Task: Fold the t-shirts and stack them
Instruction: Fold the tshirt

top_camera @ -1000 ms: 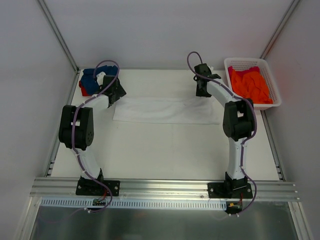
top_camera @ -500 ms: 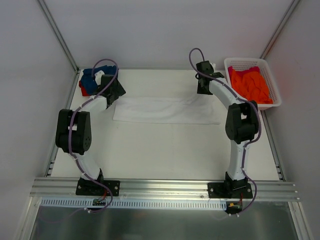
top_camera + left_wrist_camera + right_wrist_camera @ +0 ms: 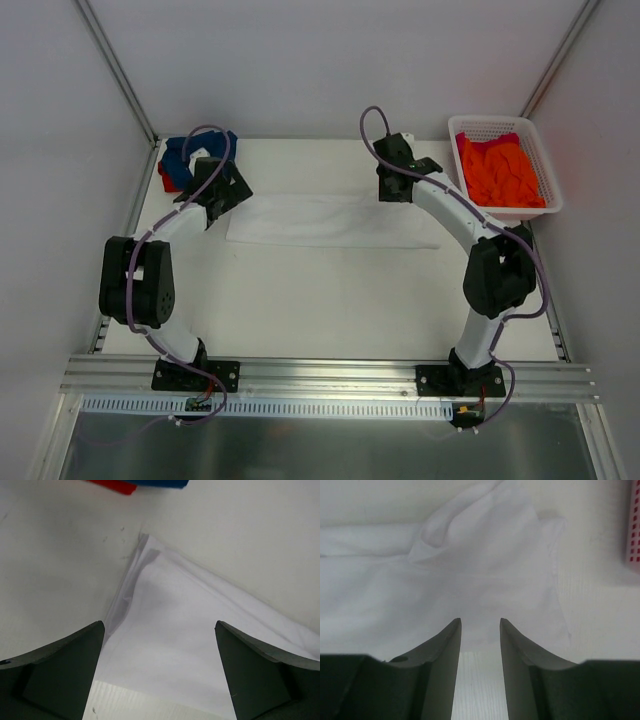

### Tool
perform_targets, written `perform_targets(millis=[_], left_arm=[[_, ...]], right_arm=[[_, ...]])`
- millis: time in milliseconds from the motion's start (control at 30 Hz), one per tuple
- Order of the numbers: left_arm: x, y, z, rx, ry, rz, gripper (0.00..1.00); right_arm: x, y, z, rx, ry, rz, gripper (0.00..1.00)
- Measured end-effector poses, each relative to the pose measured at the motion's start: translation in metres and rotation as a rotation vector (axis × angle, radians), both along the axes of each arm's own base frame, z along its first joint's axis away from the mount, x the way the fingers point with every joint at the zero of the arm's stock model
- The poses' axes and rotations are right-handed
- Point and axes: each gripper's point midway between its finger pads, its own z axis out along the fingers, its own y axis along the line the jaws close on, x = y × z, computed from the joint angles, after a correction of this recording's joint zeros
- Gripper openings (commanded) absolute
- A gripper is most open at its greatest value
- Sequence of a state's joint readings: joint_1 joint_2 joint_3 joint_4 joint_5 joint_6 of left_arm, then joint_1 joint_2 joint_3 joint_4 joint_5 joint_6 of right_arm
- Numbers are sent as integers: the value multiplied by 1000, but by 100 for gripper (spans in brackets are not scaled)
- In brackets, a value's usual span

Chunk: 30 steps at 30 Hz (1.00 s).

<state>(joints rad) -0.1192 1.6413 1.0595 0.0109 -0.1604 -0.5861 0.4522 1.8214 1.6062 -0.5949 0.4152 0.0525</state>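
A white t-shirt [image 3: 330, 220] lies folded into a long strip across the middle of the table. My left gripper [image 3: 225, 197] hovers over its left end, jaws wide open and empty; the left wrist view shows the shirt's corner [image 3: 165, 630] between my left gripper's [image 3: 159, 624] fingers. My right gripper [image 3: 392, 192] hangs above the strip's far right edge. In the right wrist view, my right gripper [image 3: 480, 621] stands narrowly open with nothing in it, above the white t-shirt [image 3: 470, 570]. A blue t-shirt [image 3: 187, 150] lies on a red t-shirt [image 3: 165, 180] at the back left. An orange t-shirt [image 3: 500, 170] fills the basket.
The white lattice basket [image 3: 500, 122] stands at the back right, its edge showing in the right wrist view [image 3: 635, 525]. Metal frame posts rise at both back corners, and a rail runs along the near edge by the arm bases.
The left jaws have opened wider and that gripper has slid slightly nearer over the shirt's left end. The right gripper has risen higher above the shirt's far edge.
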Motion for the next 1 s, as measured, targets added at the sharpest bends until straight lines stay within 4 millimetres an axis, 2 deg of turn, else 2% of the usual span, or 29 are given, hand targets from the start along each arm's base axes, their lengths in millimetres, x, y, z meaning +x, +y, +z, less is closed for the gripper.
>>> perform_targets(millis=[100,200,400,800,900,1000], left_arm=[[-9,-11,-11,-17,38,-38,93],[-12,-24,-14,-28,48,-76,93],[-16,-42,-17,-33,58,-136,93],[-17,-53,-40,-11,115,-204,92],[-18,-53,-44,-10,126,-206,92],[-19,-54,-44,-9,127,-210,91]], right_arm=[[-23,6,-29,-22,77,15,40],[-41,8,-49,-42,135,21,40],[-57,12,-62,-48,171,21,40],[-56,10,-66,-45,180,8,40],[-43,7,-65,-36,178,-2,40],[-17,-2,-59,-17,159,-29,40]])
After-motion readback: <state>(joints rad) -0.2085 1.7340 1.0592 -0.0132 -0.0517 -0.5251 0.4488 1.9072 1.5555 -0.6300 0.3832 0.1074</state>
